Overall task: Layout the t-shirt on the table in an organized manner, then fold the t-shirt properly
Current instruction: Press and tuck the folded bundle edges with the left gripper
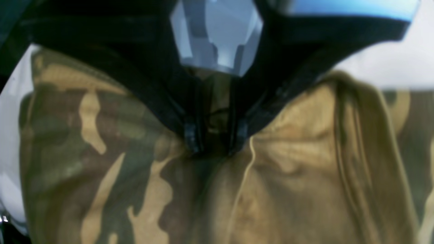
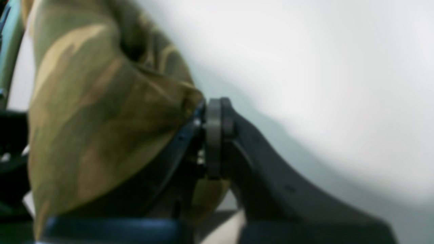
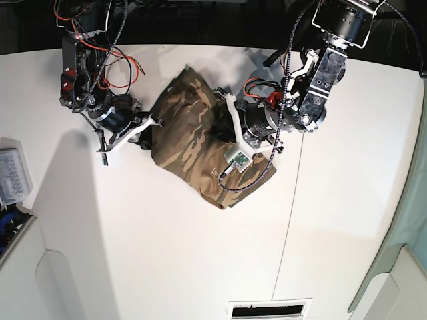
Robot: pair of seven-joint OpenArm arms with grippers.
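White worktop [image 3: 167, 253] carries the bunched shirt [image 3: 190, 143]; left tool [image 1: 214, 144] and right tool [image 2: 203, 135] each clamp cloth. Advise spreading evenly outward.

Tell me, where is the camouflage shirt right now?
In the base view the t-shirt lies bunched on the white table, towards its far edge, between the two arms, each pincer gripping one side of it.

Camo t-shirt [image 3: 187, 127], olive/brown/tan patches, bunched in a rumpled heap, not spread flat, on the far middle of the white tabletop [image 3: 167, 247]. One end reaches toward the far edge, the other trails toward the near right. Folds and creases throughout. Thin dark seam crosses the tabletop right of the shirt.
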